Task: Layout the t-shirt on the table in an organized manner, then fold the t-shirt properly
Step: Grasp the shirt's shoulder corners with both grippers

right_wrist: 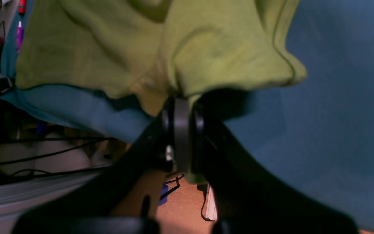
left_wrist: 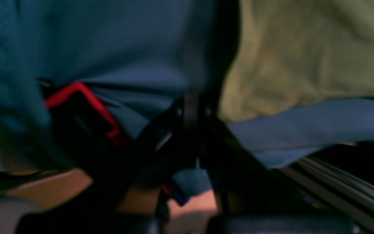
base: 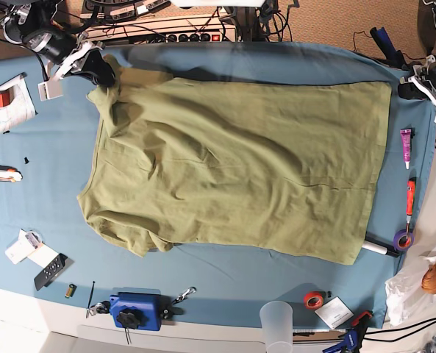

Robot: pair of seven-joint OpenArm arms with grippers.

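- On your left in the base view, the right gripper (base: 106,79) sits at the top corner of the t-shirt (base: 240,162). Its jaws are clamped together on a bunch of the green cloth there, as the right wrist view shows (right_wrist: 182,97).
- The t-shirt lies spread out, a bit wrinkled, across the middle of the blue table (base: 225,276).
- On your right, the left gripper (base: 407,90) is at the table's far edge, just beside the shirt's corner. Its jaws look together with no cloth between them, though the left wrist view is blurry (left_wrist: 192,110).
- You cannot read any writing or labels.
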